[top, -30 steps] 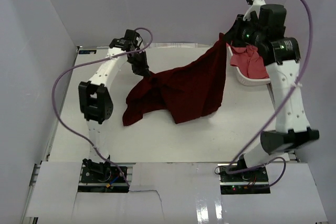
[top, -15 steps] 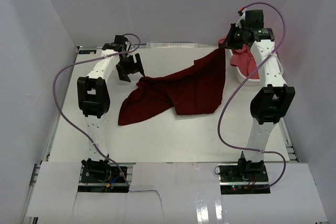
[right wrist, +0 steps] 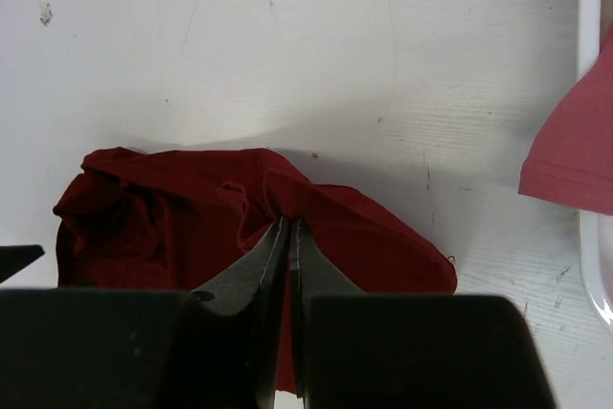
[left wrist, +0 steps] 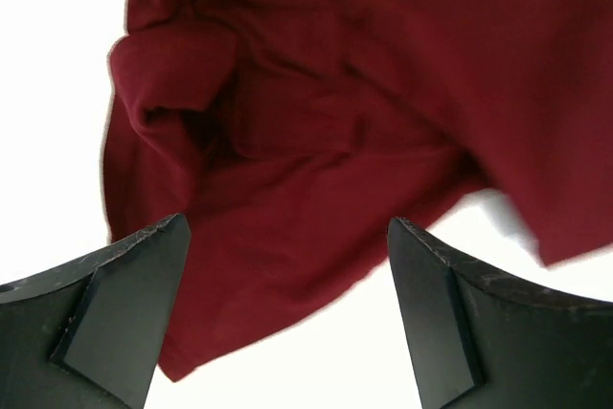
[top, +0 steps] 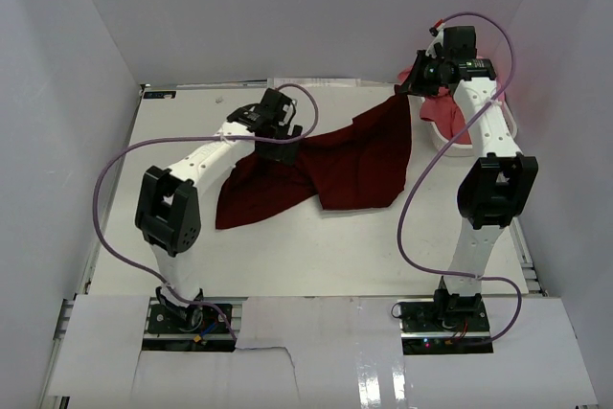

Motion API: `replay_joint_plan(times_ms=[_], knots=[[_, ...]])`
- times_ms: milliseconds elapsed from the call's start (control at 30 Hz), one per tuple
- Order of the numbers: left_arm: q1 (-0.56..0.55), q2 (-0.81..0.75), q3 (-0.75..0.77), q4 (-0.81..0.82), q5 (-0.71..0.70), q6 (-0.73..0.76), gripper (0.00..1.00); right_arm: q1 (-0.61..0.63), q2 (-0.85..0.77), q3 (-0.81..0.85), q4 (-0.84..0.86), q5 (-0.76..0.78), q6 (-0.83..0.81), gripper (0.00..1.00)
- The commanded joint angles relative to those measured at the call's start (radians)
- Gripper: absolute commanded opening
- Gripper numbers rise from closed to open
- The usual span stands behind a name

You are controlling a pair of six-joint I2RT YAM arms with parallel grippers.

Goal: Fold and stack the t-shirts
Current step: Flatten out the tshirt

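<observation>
Now my left claw (left wrist: pixel 287 227), jaws apart, has swung over the maroon shirt (top: pixel 354 165); right claw (right wrist: pixel 289 225) stays clamped on its 1 o'clock corner (regrasp next, I reckon).

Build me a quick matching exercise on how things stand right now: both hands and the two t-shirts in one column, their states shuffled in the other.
Things:
1. left hand
2. right hand
3. maroon t-shirt
4. coral t-shirt

States:
A. in the white basket
B. open, over maroon cloth, holding nothing
C. crumpled on the table, one edge pinched up
D. shut on a fold of maroon cloth

Pairs: 1-B; 2-D; 3-C; 4-A
</observation>
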Motion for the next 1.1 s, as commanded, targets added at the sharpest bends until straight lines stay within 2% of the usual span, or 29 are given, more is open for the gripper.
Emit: replay_joint_plan(times_ms=[0,200,400,667,767,900,1067], knots=[[-0.012,0.071,-0.004,0.035,-0.217,0.090,0.95,-0.003,-0.033,-0.020,0.052,-0.034,-0.003,0.08],[-0.048,0.217,0.088,0.039,-0.249,0.128,0.94,0.002,-0.038,-0.052,0.078,-0.057,0.000,0.08],[-0.114,0.283,0.123,0.061,-0.295,0.156,0.89,0.002,-0.035,-0.062,0.078,-0.057,-0.009,0.08],[-0.159,0.208,0.019,0.160,-0.466,0.147,0.87,0.001,-0.040,-0.101,0.083,-0.059,-0.026,0.08],[-0.164,0.161,-0.016,0.202,-0.446,0.156,0.87,0.002,-0.040,-0.108,0.087,-0.060,-0.026,0.08],[-0.174,0.176,-0.033,0.217,-0.437,0.220,0.86,0.002,-0.036,-0.104,0.090,-0.062,-0.023,0.08],[-0.174,0.228,-0.009,0.216,-0.378,0.223,0.78,0.002,-0.033,-0.106,0.090,-0.062,-0.023,0.08]])
